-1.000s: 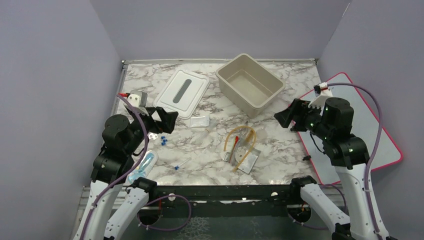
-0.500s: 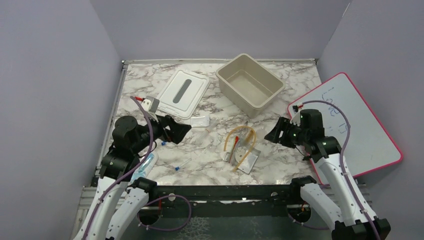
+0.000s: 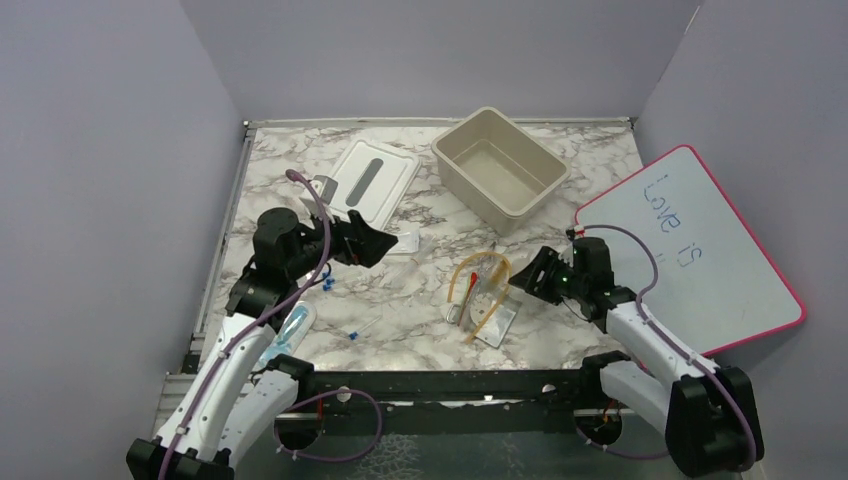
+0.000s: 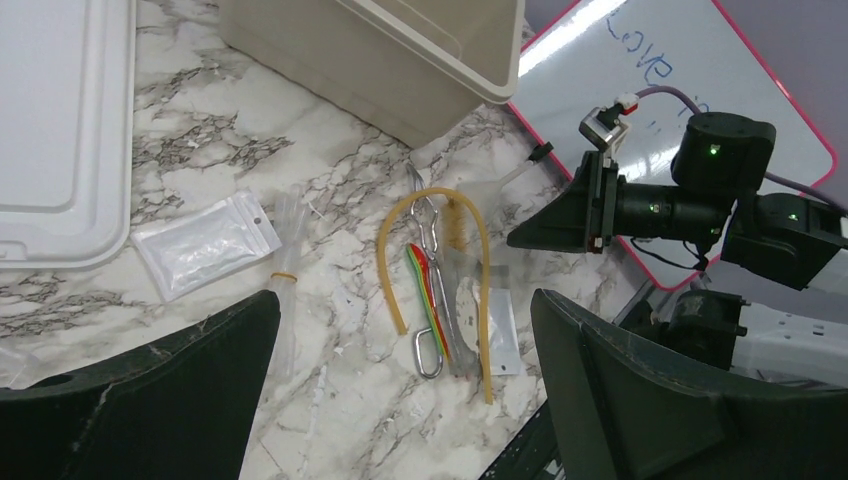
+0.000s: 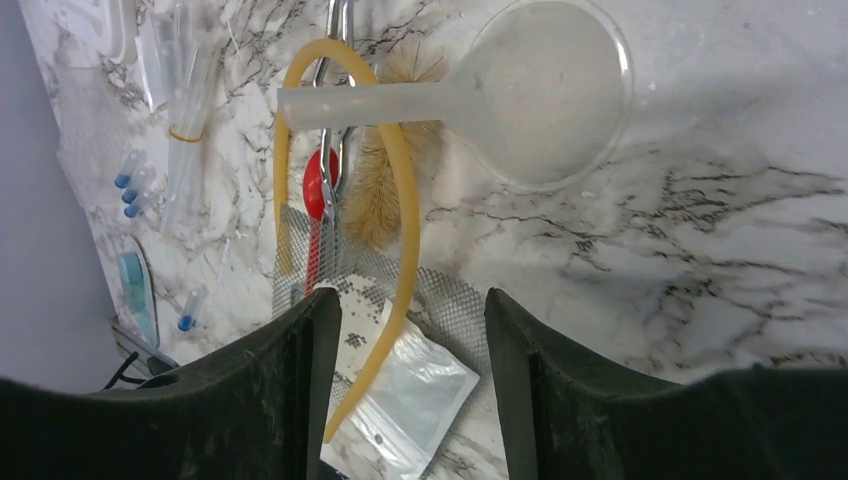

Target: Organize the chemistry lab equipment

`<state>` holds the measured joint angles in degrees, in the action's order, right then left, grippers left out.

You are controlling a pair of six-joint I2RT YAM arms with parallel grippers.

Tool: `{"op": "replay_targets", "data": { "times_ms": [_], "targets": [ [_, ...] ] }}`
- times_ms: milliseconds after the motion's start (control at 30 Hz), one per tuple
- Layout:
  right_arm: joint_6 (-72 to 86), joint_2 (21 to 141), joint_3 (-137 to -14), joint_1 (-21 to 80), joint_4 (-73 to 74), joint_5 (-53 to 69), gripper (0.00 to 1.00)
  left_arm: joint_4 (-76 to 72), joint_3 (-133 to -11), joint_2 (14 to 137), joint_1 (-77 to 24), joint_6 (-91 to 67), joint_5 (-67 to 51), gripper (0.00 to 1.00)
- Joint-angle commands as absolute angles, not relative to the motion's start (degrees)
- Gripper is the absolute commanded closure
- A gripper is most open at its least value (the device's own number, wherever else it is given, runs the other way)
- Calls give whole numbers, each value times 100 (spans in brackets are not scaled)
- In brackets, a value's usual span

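Note:
The amber tubing (image 3: 481, 279) lies in a loop at the table's middle over thin metal tongs (image 4: 428, 232), coloured plastic spoons (image 5: 317, 184), a brush (image 5: 376, 205), a wire mesh (image 5: 450, 296) and a clear packet (image 5: 418, 392). A clear round flask (image 5: 556, 92) lies beside them. A second packet (image 3: 400, 243) and tiny blue-capped pieces (image 3: 327, 284) lie to the left. My right gripper (image 3: 533, 279) is open, low, just right of the pile; in its wrist view the tubing end and packet lie between the fingers (image 5: 412, 385). My left gripper (image 3: 384, 244) is open and empty above the second packet.
A beige bin (image 3: 499, 168) stands at the back centre, its white lid (image 3: 364, 186) lying flat to its left. The pink-edged whiteboard (image 3: 700, 240) leans at the right. A blue-and-clear item (image 3: 285, 335) lies near the left arm's base.
My right arm has dropped low and swung left off the whiteboard to the pile. My left arm has reached forward and right over the second packet. The items have not moved.

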<state>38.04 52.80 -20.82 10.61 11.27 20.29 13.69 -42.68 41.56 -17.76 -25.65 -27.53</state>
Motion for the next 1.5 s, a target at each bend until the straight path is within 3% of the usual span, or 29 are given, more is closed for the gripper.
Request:
{"op": "replay_targets", "data": {
  "times_ms": [0,233,433,633,733,867,1100,1467],
  "targets": [
    [4198,5792,-1859,1325,-564,2122,41,624,-4225,4456,-1807,-2576,-3010,1],
    [4390,6362,-1476,1585,-1776,1485,57,334,-4277,4805,-1803,-2320,-3109,2],
    [4127,6770,-1650,1600,-1828,1394,64,85,-4402,5190,-1803,-2173,-3172,2],
    [3899,7039,-1750,1600,-1994,1609,79,70,-4467,5335,-1802,-1977,-3139,2],
    [3868,6871,-1706,1610,-2017,1765,91,75,-4461,5312,-1802,-1916,-3073,2],
    [3747,6183,-1836,1609,-1455,1879,99,88,-4444,5255,-1803,-1861,-3000,2],
    [3318,4850,-2632,1609,-232,2088,99,29,-4416,5221,-1806,-1862,-2777,2],
    [2465,5775,-5245,1611,559,2339,100,74,-4739,5265,-1802,-1786,-2401,1]
  ]
}}
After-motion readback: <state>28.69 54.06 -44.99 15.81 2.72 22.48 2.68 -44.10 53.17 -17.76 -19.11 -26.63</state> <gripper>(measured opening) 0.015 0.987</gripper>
